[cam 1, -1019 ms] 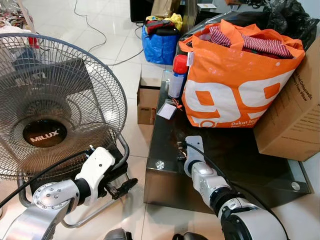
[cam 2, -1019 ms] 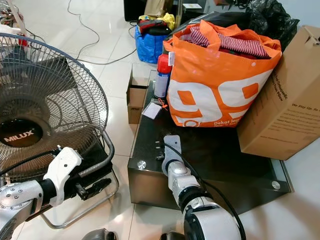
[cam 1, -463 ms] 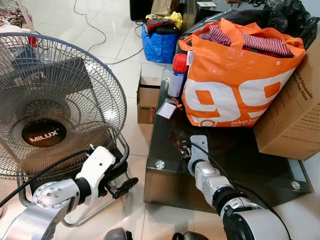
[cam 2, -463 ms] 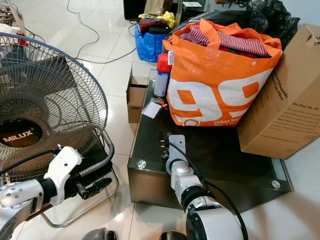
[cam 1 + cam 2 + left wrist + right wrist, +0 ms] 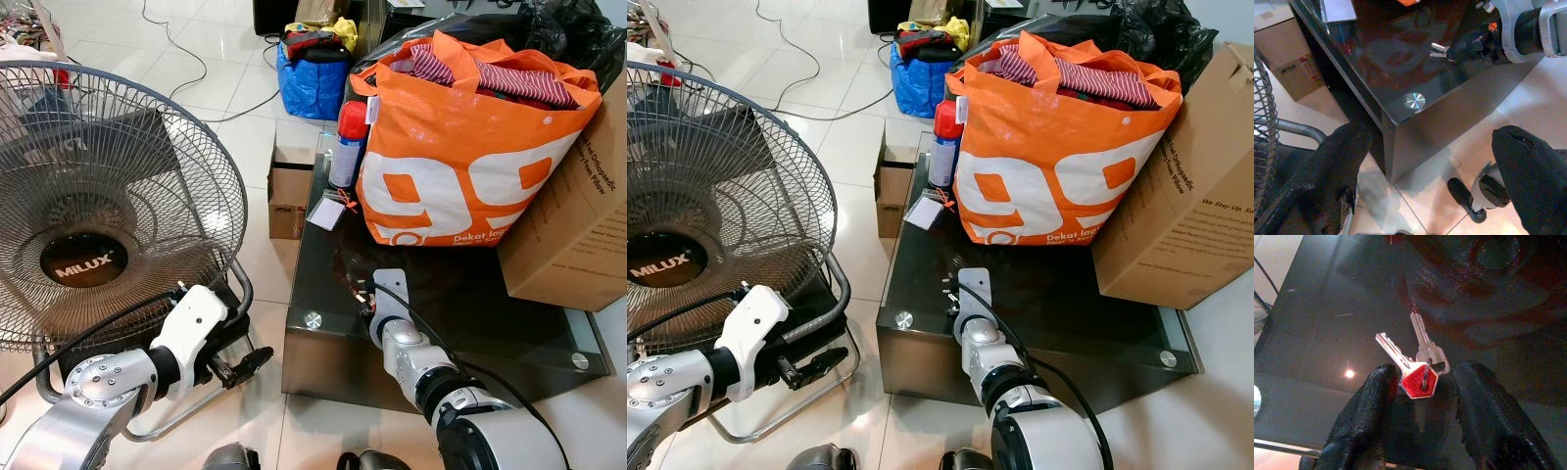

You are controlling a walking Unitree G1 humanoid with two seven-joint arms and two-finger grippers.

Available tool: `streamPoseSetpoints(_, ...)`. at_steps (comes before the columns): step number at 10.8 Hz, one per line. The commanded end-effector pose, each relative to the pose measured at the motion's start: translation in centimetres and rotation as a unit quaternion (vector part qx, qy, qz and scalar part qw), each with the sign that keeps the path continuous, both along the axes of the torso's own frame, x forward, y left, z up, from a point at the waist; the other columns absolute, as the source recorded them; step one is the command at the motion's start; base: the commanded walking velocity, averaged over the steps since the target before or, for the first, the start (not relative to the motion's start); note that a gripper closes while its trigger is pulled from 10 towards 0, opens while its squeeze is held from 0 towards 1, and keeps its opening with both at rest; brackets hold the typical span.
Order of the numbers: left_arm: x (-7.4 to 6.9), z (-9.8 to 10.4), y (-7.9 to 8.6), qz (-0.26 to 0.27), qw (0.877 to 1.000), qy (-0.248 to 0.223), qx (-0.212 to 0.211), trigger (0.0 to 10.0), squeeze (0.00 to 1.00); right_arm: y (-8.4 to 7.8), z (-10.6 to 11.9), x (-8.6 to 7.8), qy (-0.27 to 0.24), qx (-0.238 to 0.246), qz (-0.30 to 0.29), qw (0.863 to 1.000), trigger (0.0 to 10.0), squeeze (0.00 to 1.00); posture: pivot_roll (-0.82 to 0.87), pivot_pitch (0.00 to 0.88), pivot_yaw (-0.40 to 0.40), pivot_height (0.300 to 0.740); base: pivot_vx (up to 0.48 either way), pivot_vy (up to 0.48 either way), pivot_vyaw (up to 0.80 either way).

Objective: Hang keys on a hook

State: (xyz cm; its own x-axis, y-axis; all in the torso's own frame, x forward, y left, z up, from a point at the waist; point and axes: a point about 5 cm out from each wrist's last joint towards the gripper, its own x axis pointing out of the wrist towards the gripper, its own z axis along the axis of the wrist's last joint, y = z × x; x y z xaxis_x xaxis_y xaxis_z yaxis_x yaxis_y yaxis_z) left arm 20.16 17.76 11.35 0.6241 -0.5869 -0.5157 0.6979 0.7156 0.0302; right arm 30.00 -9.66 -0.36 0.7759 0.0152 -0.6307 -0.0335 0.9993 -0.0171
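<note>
Right pincer [image 5: 1420, 382], fingers closed, holds keys [image 5: 1418, 363] near glass table [image 5: 470, 313] edge.

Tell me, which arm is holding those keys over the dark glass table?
The right. Its gripper is over the glass table with fingers closed on the keys. The left gripper hangs beside the table, down by the fan.

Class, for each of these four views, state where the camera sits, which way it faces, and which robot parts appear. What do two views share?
Left and right eye views: head, looking down at fan, glass table, both arms.
Left wrist view: looks along open left gripper at the table corner and right arm.
Right wrist view: looks along closed right gripper holding keys.
Shared: table.
</note>
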Motion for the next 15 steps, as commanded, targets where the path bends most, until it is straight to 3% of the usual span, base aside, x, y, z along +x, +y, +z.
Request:
streamPoseSetpoints(1,-0.03,0.29,-0.35,-0.010,1.000,-0.004,0.003,10.0,0.35,-0.34,-0.43,-0.35,0.013,0.006,-0.012,1.000,0.9,0.00,0.13,0.103,-0.078,0.740,0.000,0.000,0.00)
streamPoseSetpoints(3,-0.07,0.36,-0.33,-0.009,1.000,-0.003,0.003,10.0,0.35,-0.29,-0.38,-0.32,0.011,0.021,-0.022,0.999,0.0,0.00,0.13,0.107,-0.078,0.740,0.000,0.000,0.00)
streamPoseSetpoints(10,-0.52,0.63,0.08,-0.010,1.000,0.003,0.009,10.0,0.35,-0.04,-0.78,-0.78,0.021,0.027,-0.040,0.999,0.0,0.00,0.15,0.127,-0.065,0.740,0.000,0.000,0.00)
streamPoseSetpoints(15,-0.47,0.67,-0.11,-0.011,1.000,0.003,0.008,10.0,0.36,-0.76,-1.31,-1.24,0.031,0.045,-0.036,0.998,0.0,0.00,0.16,0.127,-0.067,0.740,0.000,0.000,0.00)
